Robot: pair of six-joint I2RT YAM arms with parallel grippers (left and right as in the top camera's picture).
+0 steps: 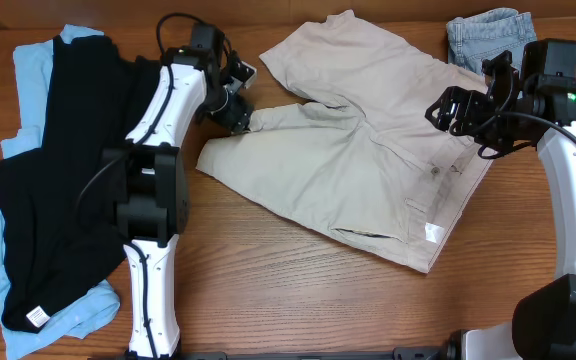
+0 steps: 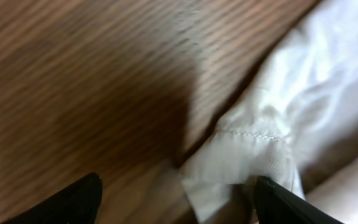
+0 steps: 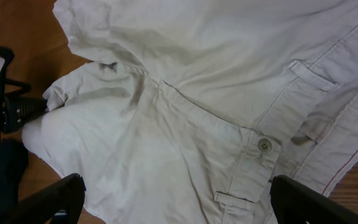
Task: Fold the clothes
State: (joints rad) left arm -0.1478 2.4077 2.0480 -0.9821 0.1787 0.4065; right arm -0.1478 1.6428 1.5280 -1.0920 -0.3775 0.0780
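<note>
The left tool (image 2: 178, 184) is spread wide. Its two dark fingers (image 2: 73, 200) sit at the lower corners of the left wrist view, low over the desk (image 2: 92, 81). Between them lies the stitched hem corner of the beige shorts (image 2: 241, 155). One finger is just beside the cloth, but I cannot tell whether it touches. Overhead, the left tool (image 1: 240, 115) sits at the tip of one leg of the shorts, where the cloth bunches to a point.

The right tool (image 3: 178, 182) is also spread and holds nothing. Its fingers (image 3: 303, 200) frame the shorts from above. Under it are the waistband, a button (image 3: 265, 145) and a pocket flap. Overhead, the right tool (image 1: 448, 108) hangs above the waist end of the shorts.

The shorts (image 1: 358, 150) lie unfolded and a little rumpled across the middle of the desk (image 1: 268, 290), legs toward the left arm and waist toward the right arm. A small white label (image 1: 433, 233) shows at the near waist corner.

A piece of blue denim (image 1: 483, 35) lies at the far right corner, just beside the shorts. On the left side, a black shirt (image 1: 63, 190) lies spread on top of a light blue shirt (image 1: 33, 70). Both are apart from the shorts, with the left arm between.
</note>
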